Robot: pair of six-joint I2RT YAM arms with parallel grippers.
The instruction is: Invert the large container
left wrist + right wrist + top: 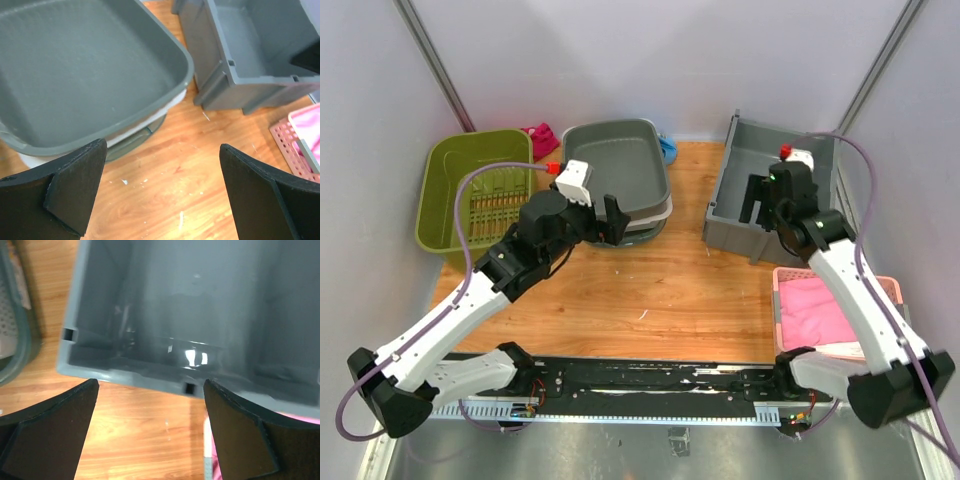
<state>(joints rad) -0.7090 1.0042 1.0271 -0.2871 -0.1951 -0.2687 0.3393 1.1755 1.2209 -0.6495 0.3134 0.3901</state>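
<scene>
step: approach | right claw [150, 385] open over near rim of deep grey rectangular plastic bin [750, 165], upper right | left claw [162, 147] open | next, we reckon: pinch rim, flip

Robot lab test cell. White panel walls [650, 60] on metal struts [438, 65] box in small wood table [670, 290]. Left arm [450, 330] and right arm [860, 290] bolted to black rail [650, 378] at near edge. Purple cables [470, 215] hang loose. Plastic props on table: green basket [440, 190], tub [610, 160], crate [730, 225], pink basket [782, 300].
</scene>
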